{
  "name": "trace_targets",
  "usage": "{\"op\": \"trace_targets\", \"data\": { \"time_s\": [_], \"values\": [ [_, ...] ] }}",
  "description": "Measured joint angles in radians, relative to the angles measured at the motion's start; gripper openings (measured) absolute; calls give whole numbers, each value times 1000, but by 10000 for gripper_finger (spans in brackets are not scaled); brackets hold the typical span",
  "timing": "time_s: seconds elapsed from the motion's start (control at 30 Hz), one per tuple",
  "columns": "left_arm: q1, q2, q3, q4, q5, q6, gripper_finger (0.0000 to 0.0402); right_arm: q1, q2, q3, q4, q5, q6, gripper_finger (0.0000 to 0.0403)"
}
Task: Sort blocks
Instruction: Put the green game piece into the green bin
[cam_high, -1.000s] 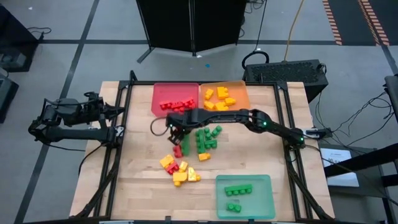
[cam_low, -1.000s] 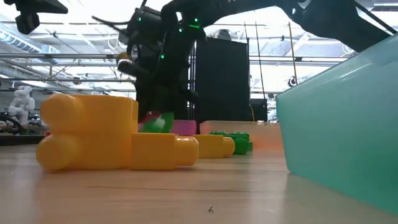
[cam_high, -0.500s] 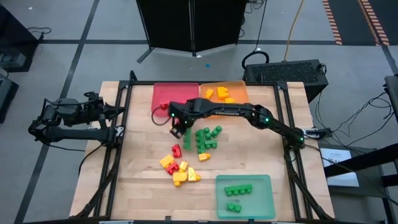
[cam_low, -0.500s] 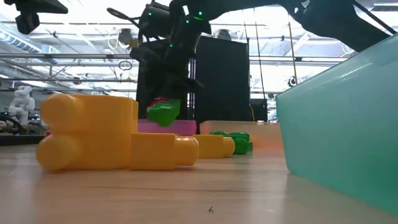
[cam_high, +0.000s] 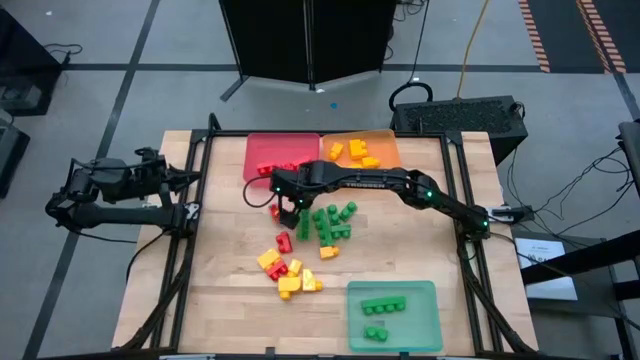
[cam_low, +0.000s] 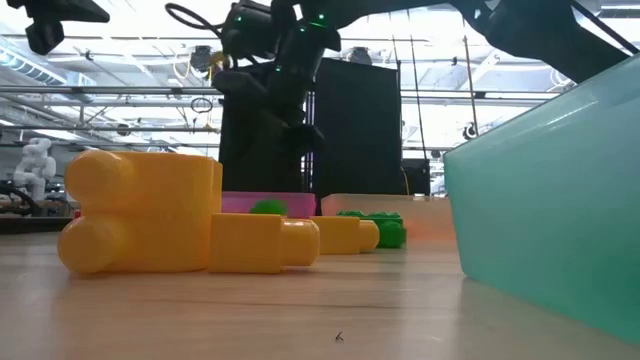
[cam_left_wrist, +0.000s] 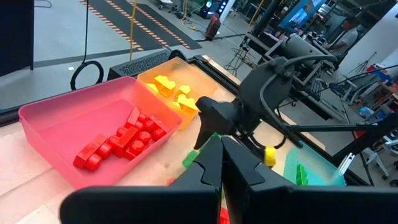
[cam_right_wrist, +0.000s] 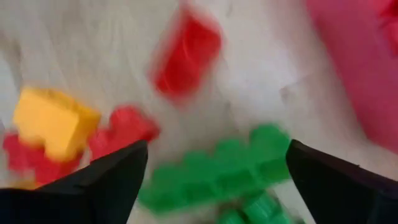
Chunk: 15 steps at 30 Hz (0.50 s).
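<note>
A wooden table (cam_high: 220, 290) seen from above, with two dark robot arms and small plastic blocks spread over it. Nearest the front edge, a green tray (cam_high: 392, 315) holds two green blocks (cam_high: 381, 305). Just beyond it and to the left, a loose cluster of yellow blocks (cam_high: 288, 277) and red blocks (cam_high: 284, 241) lies on the bare wood near the table's middle. From table height, one big yellow block (cam_low: 150, 225) fills the foreground with the green tray's pale wall (cam_low: 545, 220) beside it.

Farther back, a group of green blocks (cam_high: 331, 220) lies on the wood. The right arm reaches in from the right edge, stretched long and nearly level across the table, bent at the elbow. Its right gripper (cam_high: 288, 205) hangs just left of the green group, above the wood, fingers spread wide with nothing between them. Its own camera looks down past those fingers (cam_right_wrist: 93, 180) on a blurred red block (cam_right_wrist: 186, 59) and green blocks below.

At the far edge, a red tray (cam_high: 262, 150) holds red blocks (cam_high: 275, 167), and touching it on the right an orange tray (cam_high: 385, 148) holds yellow blocks (cam_high: 355, 152).

The left arm waits folded off the table's left edge, its left gripper (cam_high: 185, 178) pressed together and empty.
</note>
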Motion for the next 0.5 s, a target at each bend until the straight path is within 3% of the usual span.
{"op": "trace_targets", "data": {
  "time_s": [0.17,0.37,0.5],
  "values": [
    [0,0,0,0,0,-1,2,-2,0,0,-25,3,-5,379],
    [0,0,0,0,-1,-3,2,0,-1,0,114,11,34,375],
    [0,0,0,0,0,-3,2,22,-2,0,5,2,-217,374]
  ]
}}
